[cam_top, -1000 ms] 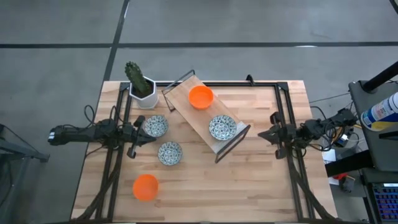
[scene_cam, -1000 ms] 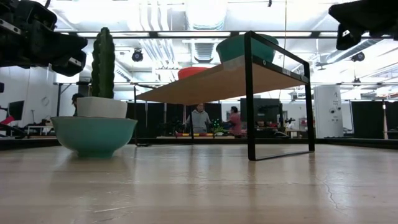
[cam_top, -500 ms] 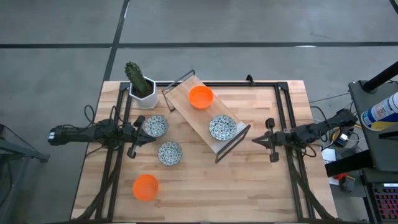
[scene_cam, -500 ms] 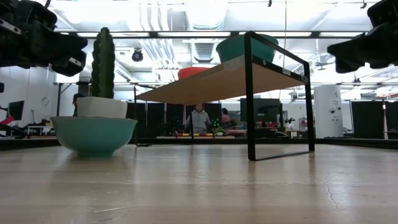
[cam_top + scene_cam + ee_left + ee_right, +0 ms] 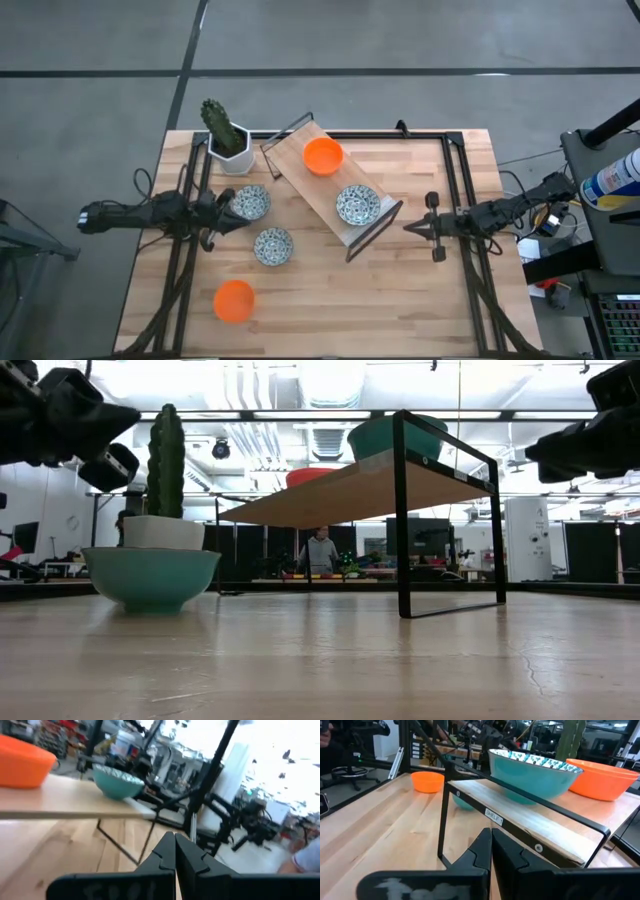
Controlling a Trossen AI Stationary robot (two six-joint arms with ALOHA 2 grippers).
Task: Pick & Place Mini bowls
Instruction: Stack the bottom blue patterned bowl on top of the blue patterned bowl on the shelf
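Note:
A slanted wooden shelf (image 5: pixel 335 190) on a black frame carries an orange mini bowl (image 5: pixel 322 156) and a white blue-green patterned mini bowl (image 5: pixel 357 205). Two more patterned bowls (image 5: pixel 250 202) (image 5: pixel 272 246) and an orange bowl (image 5: pixel 233 301) rest on their bases on the table. My left gripper (image 5: pixel 238 222) is shut and empty, level above the table beside the left patterned bowl. My right gripper (image 5: pixel 408 228) is also shut and empty. It points level at the shelf's right end (image 5: pixel 492 815).
A cactus in a white pot (image 5: pixel 222 135) stands at the far left, behind the bowls. Black frame rails (image 5: pixel 455 180) run along the table's left, far and right sides. Bare wood lies in the near middle and near right of the table (image 5: pixel 380 300).
My right gripper has come down and moved a little toward the shelf and the near edge, staying shut. My left gripper has rolled about its own axis in place, still shut. The bowls have not moved.

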